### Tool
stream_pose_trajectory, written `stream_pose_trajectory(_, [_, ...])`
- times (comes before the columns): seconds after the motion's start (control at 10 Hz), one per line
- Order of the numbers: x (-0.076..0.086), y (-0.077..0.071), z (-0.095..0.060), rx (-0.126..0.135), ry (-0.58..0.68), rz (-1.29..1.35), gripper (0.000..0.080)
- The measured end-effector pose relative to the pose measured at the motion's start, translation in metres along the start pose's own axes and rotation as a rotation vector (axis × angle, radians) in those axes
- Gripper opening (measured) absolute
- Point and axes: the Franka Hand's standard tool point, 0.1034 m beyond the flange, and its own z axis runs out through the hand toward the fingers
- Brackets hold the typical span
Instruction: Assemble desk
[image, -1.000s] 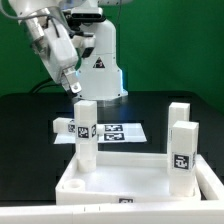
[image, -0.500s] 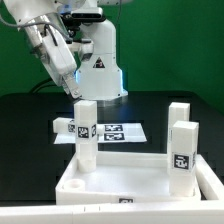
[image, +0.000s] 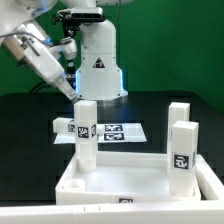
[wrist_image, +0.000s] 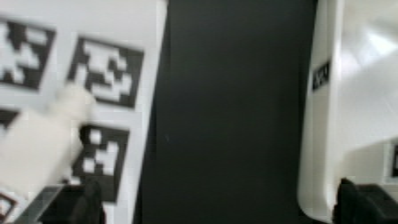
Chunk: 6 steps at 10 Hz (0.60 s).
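- Upper left of the exterior view: the arm (image: 40, 62) slants down toward the middle, and it now lies lower and further toward the frame's left edge than half a second ago, when it stood more upright near the robot base.
- At its tip, the gripper (image: 68, 92) sits just above and left of the tallest leg; its fingers are blurred here, but the jaws stand apart and hold nothing.
- Left of centre, a short leg (image: 62, 126) lies on the marker board (image: 25, 140), unchanged from the earlier frames.
- Just right of it, the tall leg (image: 86, 132) stands upright in the far left corner of the tabletop panel (image: 120, 182), a black-and-white tag on its front; it has not moved.
- Centre, behind that leg, the marker board (image: 122, 132) lies flat on the table, partly hidden by the leg.
- Upper centre, the white robot base (image: 98, 60) with its triangle logo stands as before.
- Lower part of the frame: the tabletop panel lies rim up, stretching from lower left to lower right, in the same spot as earlier.
- Right side: two more legs stand upright on the panel, the rear leg (image: 179, 116) behind and the front leg (image: 182, 146) nearer the camera, both unmoved.
- In the wrist view, the marker board (wrist_image: 111, 70) fills one side with its tags, a blurred white leg (wrist_image: 39, 140) lies over it, a dark strip of table (wrist_image: 222, 110) runs through the middle, and a white part (wrist_image: 352, 100) shows on the far side; which part it is cannot be told.
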Motion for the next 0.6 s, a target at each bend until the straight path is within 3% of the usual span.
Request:
stream_pose_trajectory(0.2, [-0.0056, 0.0184, 0.0189, -0.053, 0.050, -0.009, 0.0649])
stream_pose_trajectory(0.6, [-0.0044, 0.0206, 0.0194, -0.057, 0.048, -0.007, 0.0649])
